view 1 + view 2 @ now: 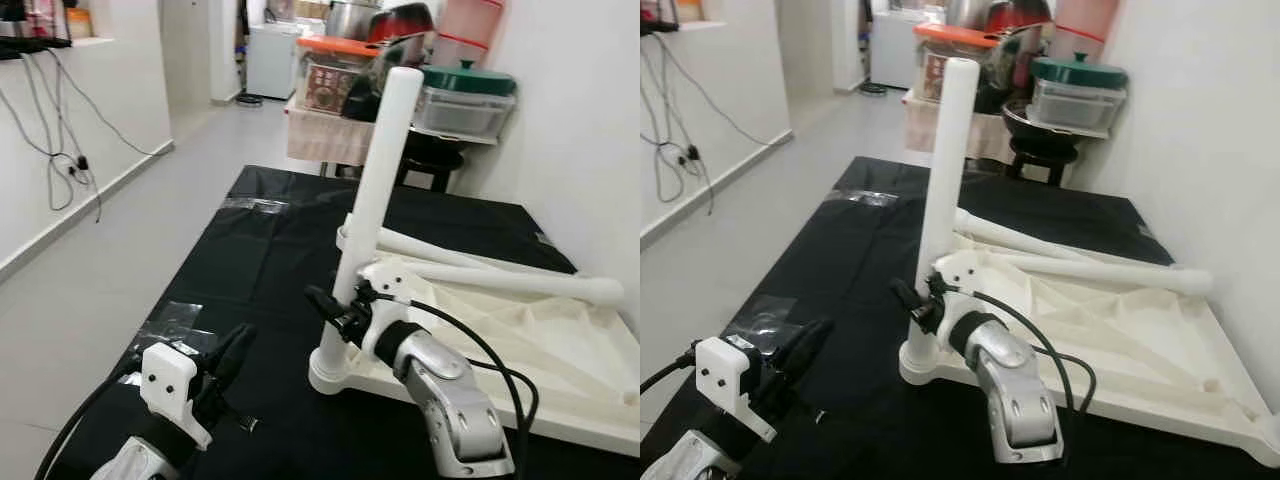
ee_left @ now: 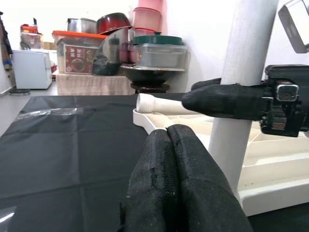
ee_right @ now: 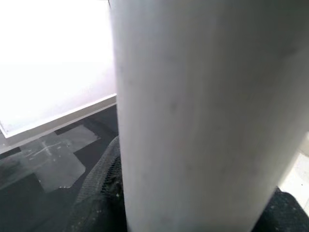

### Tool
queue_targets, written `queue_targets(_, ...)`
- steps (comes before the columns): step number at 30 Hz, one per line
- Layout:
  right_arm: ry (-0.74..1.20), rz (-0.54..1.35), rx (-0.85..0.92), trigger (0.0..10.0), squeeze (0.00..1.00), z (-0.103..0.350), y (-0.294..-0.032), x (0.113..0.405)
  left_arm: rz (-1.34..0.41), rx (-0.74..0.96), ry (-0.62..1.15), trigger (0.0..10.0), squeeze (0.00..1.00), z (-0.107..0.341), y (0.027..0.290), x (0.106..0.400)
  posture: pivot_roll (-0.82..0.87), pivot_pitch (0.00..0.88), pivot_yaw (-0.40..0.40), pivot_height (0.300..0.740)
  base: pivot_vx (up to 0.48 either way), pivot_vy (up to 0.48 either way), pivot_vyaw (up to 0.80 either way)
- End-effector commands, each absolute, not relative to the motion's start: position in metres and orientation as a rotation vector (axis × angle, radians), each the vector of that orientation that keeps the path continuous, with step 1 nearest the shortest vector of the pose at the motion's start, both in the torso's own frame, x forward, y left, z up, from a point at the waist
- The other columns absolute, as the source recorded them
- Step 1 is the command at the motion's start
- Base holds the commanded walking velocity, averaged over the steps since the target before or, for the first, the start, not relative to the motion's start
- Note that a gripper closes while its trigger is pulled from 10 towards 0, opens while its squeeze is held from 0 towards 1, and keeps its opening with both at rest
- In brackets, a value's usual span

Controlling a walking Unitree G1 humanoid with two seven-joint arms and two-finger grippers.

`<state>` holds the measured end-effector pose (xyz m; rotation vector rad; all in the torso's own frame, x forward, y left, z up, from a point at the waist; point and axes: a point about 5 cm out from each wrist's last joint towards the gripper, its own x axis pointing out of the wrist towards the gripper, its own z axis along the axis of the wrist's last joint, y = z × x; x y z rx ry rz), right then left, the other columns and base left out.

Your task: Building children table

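Note:
An upside-down white table top (image 1: 560, 350) lies on a black mat (image 1: 260, 260). One white table leg (image 1: 385, 170) stands upright in the near corner socket (image 1: 330, 375). My right gripper (image 1: 335, 310) is shut on this leg low down, one black finger on each side; the leg (image 3: 193, 111) looms close in the right wrist view. Two more legs (image 1: 500, 280) lie flat across the table top. My left gripper (image 1: 235, 355) is shut on nothing, low over the mat to the left of the upright leg (image 2: 244, 48), its fingertips (image 2: 169, 129) pressed together.
A white wall runs close along the right of the table top. At the back, a dark stool (image 1: 430, 160) and a shelf (image 1: 330, 135) hold pots and boxes. Tape patches (image 1: 175, 320) sit on the mat. Bare floor (image 1: 90, 270) and wall cables (image 1: 60, 160) are to the left.

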<state>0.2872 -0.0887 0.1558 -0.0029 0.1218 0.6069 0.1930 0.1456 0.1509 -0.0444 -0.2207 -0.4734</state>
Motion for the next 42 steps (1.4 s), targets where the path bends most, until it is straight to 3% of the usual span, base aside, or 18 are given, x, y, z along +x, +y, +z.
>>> queue_targets(1,0.222,0.653,0.029,10.0,1.00,0.139,-0.089,0.286,-0.472,-0.043,-0.192,10.0,0.00,0.146,0.145,0.194,0.01,0.000,-0.121,0.740,0.000,0.000,0.00)
queue_targets(6,0.106,0.898,0.084,10.0,1.00,0.166,-0.079,0.286,-0.479,-0.047,-0.192,10.0,0.00,0.145,0.144,0.193,0.01,0.000,-0.121,0.740,0.000,0.000,0.00)
queue_targets(7,0.040,1.054,0.041,10.0,0.54,0.180,-0.085,0.290,-0.484,-0.049,-0.190,10.0,0.00,0.145,0.143,0.193,0.02,0.000,-0.124,0.740,0.000,0.000,0.00)
queue_targets(8,0.024,1.128,0.019,10.0,0.00,0.185,-0.089,0.292,-0.485,-0.049,-0.190,10.0,0.00,0.144,0.142,0.193,0.02,0.000,-0.128,0.740,0.000,0.000,0.00)
queue_targets(20,0.178,1.523,-0.029,10.0,0.00,0.179,-0.109,0.319,-0.500,-0.054,-0.175,10.0,0.00,0.144,0.139,0.192,0.05,0.000,-0.138,0.740,0.000,0.000,0.00)
queue_targets(21,0.186,1.520,-0.001,3.5,0.00,0.179,-0.112,0.324,-0.501,-0.054,-0.174,10.0,0.00,0.144,0.139,0.192,0.05,0.000,-0.139,0.740,0.000,0.000,0.00)
queue_targets(23,0.189,1.516,0.018,3.5,0.00,0.179,-0.114,0.327,-0.502,-0.053,-0.173,10.0,0.00,0.144,0.139,0.192,0.05,0.000,-0.139,0.740,0.000,0.000,0.00)
queue_targets(24,0.198,1.503,0.038,0.0,0.00,0.179,-0.117,0.332,-0.504,-0.053,-0.172,10.0,0.00,0.144,0.138,0.192,0.05,0.000,-0.140,0.740,0.000,0.000,0.00)
queue_targets(34,0.192,1.467,0.040,0.0,0.00,0.179,-0.134,0.339,-0.529,-0.057,-0.160,10.0,0.00,0.143,0.137,0.193,0.03,0.000,-0.135,0.740,0.000,0.000,0.00)
queue_targets(37,0.177,1.361,-0.026,0.0,0.00,0.179,-0.158,0.327,-0.551,-0.066,-0.156,10.0,0.00,0.144,0.135,0.190,0.00,0.000,-0.138,0.740,0.000,0.000,0.00)
queue_targets(41,0.178,1.307,-0.045,0.0,0.00,0.179,-0.165,0.323,-0.558,-0.066,-0.155,10.0,0.00,0.144,0.135,0.190,0.00,0.000,-0.138,0.740,0.000,0.000,0.00)
queue_targets(42,0.163,1.043,-0.030,0.0,0.00,0.166,-0.153,0.322,-0.559,-0.068,-0.154,10.0,0.00,0.144,0.135,0.188,0.00,0.000,-0.156,0.740,0.000,0.000,0.00)
